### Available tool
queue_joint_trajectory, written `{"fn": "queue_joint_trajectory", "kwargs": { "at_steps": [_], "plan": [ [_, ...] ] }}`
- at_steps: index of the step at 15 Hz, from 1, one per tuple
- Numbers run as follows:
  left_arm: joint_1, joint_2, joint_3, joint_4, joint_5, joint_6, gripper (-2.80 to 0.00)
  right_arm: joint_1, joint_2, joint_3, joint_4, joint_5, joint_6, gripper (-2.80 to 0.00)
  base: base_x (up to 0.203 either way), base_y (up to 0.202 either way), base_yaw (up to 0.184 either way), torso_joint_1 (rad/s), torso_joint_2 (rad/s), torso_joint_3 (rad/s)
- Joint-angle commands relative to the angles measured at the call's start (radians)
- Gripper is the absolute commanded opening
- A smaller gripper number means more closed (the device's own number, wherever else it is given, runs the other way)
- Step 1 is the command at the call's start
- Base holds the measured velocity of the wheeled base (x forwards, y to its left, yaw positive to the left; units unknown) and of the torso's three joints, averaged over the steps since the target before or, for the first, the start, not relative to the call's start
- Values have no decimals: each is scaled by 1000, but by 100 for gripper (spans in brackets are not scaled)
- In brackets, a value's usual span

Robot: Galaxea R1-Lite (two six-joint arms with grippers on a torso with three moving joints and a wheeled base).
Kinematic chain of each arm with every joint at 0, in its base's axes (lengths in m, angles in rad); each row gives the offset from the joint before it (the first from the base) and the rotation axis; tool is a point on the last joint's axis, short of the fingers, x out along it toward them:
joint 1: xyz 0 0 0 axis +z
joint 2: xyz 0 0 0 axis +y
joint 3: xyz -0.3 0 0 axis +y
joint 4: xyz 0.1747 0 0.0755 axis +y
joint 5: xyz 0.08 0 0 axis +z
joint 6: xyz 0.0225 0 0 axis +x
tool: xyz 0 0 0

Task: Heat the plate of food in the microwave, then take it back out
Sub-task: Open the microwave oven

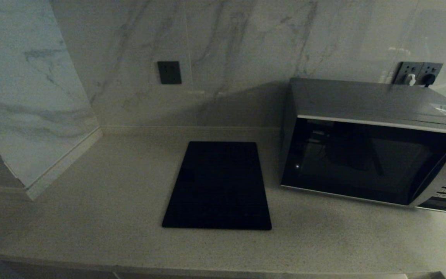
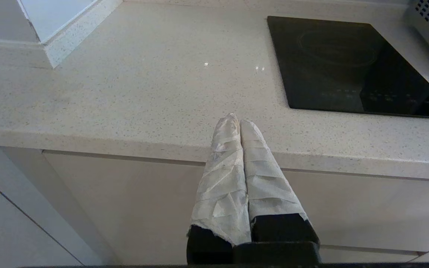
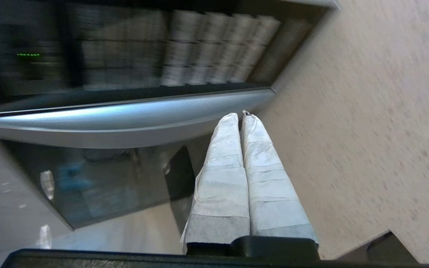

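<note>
The microwave (image 1: 370,155) stands at the right of the counter with its black glass door closed. The plate of food is out of view. Neither arm shows in the head view. In the right wrist view my right gripper (image 3: 240,116) is shut and empty, its taped fingertips close to the microwave's curved silver trim (image 3: 125,119), between the door glass (image 3: 106,178) and the button panel (image 3: 199,48). I cannot tell whether they touch it. My left gripper (image 2: 239,121) is shut and empty, held low in front of the counter's front edge.
A flat black slab (image 1: 219,186) lies set in the pale speckled counter (image 1: 91,217) left of the microwave. A marble wall corner (image 1: 33,116) juts out at the far left. Wall sockets (image 1: 418,73) sit behind the microwave, another (image 1: 169,72) mid-wall.
</note>
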Motion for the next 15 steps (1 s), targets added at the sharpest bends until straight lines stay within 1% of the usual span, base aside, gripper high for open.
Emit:
{"fn": "queue_joint_trajectory", "kwargs": {
  "at_steps": [1,4,5,6,10,13,15],
  "plan": [
    [1,0,0,0,0,0,-280,-3,68,34,5,30,-54,-280,0,0,0,0,0,0],
    [1,1,0,0,0,0,-280,-2,72,30,98,116,-149,-280,0,0,0,0,0,0],
    [1,1,0,0,0,0,-280,-2,81,25,115,120,-186,-280,0,0,0,0,0,0],
    [1,0,0,0,0,0,-280,-1,101,17,120,123,-206,-280,0,0,0,0,0,0],
    [1,2,0,0,0,0,-280,5,176,-11,113,127,-217,-280,0,0,0,0,0,0],
    [1,0,0,0,0,0,-280,6,261,-73,106,131,-219,-280,0,0,0,0,0,0],
    [1,2,0,0,0,0,-280,6,303,-78,57,161,-262,-280,0,0,0,0,0,0]
  ]
}}
